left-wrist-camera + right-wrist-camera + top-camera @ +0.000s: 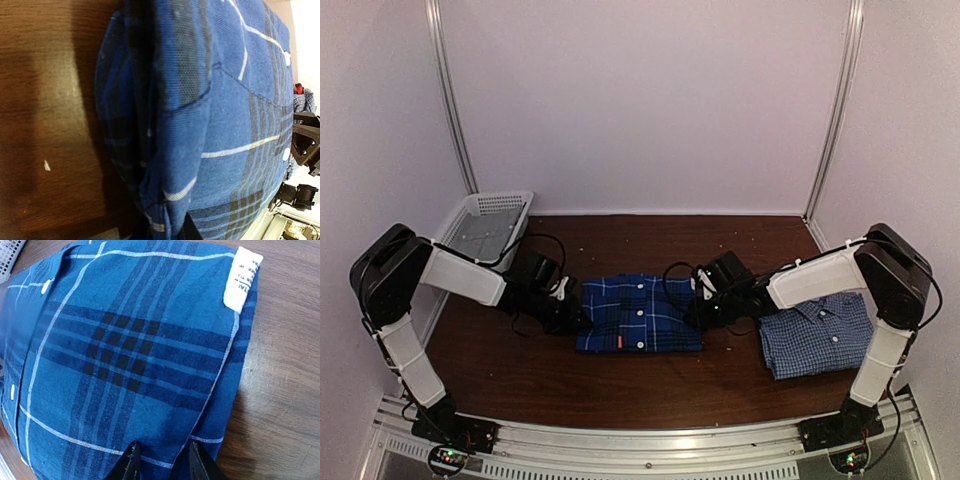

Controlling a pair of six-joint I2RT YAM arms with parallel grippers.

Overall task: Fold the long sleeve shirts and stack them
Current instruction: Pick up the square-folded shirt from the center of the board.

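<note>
The dark royal-blue plaid shirt (638, 315) lies folded at the table's middle, its white label (241, 284) at one corner. The paler small-check shirt (817, 335) lies folded to its right, apart from it. My left gripper (575, 310) is at the plaid shirt's left edge, and the left wrist view shows it (167, 232) shut on a pinched-up fold of that cloth. My right gripper (705, 305) rests at the plaid shirt's right edge. Its fingers (131, 462) stand apart there, with flat cloth lying between them (165, 465).
A white mesh basket (485, 225) stands at the back left corner of the brown table (650, 385). Pale walls close in the back and both sides. The right arm reaches over the small-check shirt's upper left corner.
</note>
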